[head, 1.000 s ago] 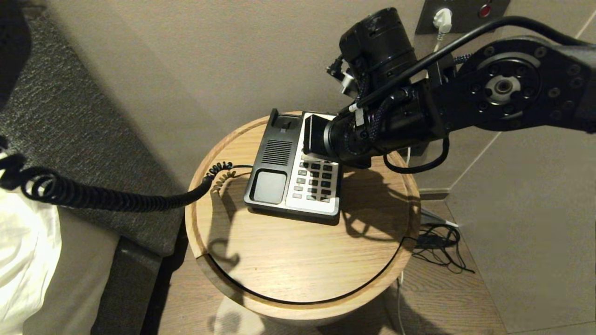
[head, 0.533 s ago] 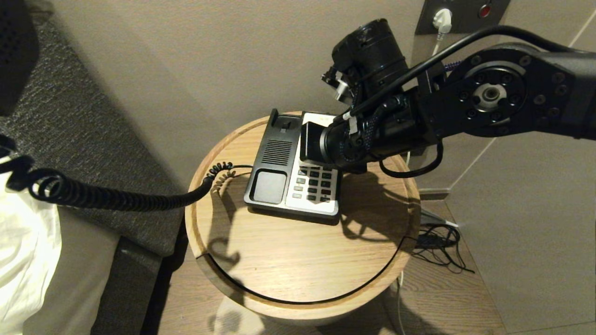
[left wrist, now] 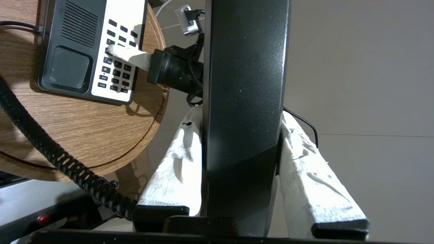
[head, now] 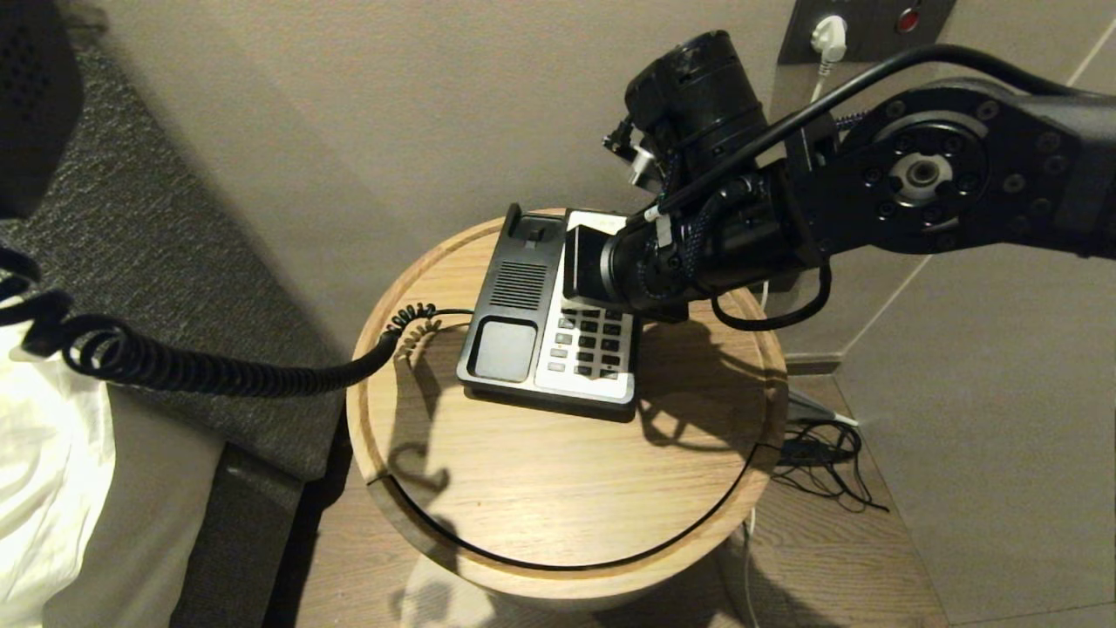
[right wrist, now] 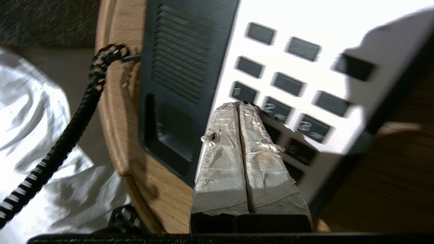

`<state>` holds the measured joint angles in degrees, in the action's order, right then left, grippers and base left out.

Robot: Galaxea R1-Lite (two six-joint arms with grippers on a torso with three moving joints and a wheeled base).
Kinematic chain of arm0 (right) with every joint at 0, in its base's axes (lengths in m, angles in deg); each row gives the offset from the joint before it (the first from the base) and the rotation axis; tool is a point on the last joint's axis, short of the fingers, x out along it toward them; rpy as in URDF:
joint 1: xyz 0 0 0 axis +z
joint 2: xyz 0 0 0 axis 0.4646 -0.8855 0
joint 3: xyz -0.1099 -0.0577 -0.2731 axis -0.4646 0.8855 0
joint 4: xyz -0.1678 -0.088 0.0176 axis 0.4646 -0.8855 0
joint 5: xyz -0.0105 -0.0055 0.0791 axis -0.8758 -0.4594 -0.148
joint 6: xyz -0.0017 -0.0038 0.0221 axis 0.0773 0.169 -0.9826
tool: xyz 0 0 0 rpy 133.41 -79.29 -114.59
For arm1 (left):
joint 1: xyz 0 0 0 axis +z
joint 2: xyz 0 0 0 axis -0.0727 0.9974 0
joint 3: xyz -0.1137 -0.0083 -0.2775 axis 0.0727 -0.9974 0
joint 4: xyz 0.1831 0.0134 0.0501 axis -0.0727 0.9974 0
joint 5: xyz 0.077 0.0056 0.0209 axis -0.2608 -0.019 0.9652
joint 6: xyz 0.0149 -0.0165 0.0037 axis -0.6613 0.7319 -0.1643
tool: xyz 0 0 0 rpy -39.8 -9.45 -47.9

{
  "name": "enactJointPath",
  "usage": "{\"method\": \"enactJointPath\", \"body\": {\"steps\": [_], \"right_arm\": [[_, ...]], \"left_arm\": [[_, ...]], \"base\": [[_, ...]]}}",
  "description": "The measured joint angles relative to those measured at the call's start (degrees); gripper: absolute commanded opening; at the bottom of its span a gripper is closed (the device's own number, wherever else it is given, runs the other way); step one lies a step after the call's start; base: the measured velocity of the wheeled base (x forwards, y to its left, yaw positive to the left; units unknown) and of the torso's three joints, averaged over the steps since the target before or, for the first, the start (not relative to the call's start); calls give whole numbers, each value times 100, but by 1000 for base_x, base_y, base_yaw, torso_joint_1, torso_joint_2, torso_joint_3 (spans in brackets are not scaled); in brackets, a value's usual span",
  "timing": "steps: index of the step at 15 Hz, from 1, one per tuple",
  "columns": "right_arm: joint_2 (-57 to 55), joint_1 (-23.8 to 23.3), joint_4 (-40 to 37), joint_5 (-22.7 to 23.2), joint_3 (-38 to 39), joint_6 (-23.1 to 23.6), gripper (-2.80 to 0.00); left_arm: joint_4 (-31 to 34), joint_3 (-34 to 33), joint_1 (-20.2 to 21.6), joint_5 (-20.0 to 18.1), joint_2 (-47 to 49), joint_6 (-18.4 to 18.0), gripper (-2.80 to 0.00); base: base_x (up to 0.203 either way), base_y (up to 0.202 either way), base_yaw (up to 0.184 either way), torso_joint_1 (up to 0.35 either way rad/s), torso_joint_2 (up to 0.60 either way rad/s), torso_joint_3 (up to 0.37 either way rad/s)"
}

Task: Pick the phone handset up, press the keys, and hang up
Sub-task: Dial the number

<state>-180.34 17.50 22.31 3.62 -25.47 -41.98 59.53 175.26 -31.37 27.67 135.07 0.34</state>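
The phone handset (left wrist: pixel 244 67), a glossy black bar, is clamped between the white-wrapped fingers of my left gripper (left wrist: pixel 240 115), off to the left of the table. Its end shows at the head view's upper left corner (head: pixel 35 96). The coiled cord (head: pixel 200 375) runs from there to the phone base (head: pixel 514 323) on the round table. My right gripper (right wrist: pixel 240 104) is shut, its joined tips resting on the dark keys (right wrist: pixel 276 110) just below the "1" key. In the head view the right wrist (head: pixel 663 253) hides those tips.
The round wooden table (head: pixel 558 497) stands against a beige wall. A socket plate with a white plug (head: pixel 828 35) is behind the right arm. Loose cables (head: pixel 819 453) lie on the floor at right. Grey upholstery (head: pixel 148 235) and white bedding (head: pixel 44 453) are at left.
The right arm lowered slightly over the keypad, and is still moving. The handset end shows a little more at the upper left, and the cord rose slightly.
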Motion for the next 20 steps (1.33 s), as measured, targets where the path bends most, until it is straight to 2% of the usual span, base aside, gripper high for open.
{"method": "enactJointPath", "body": {"steps": [20], "right_arm": [[102, -155, -267, -24, 79, -7, -280]], "left_arm": [[0, -44, 46, -3, -16, 1, -280]], "base": [[0, 0, 0, 0, 0, 0]]}}
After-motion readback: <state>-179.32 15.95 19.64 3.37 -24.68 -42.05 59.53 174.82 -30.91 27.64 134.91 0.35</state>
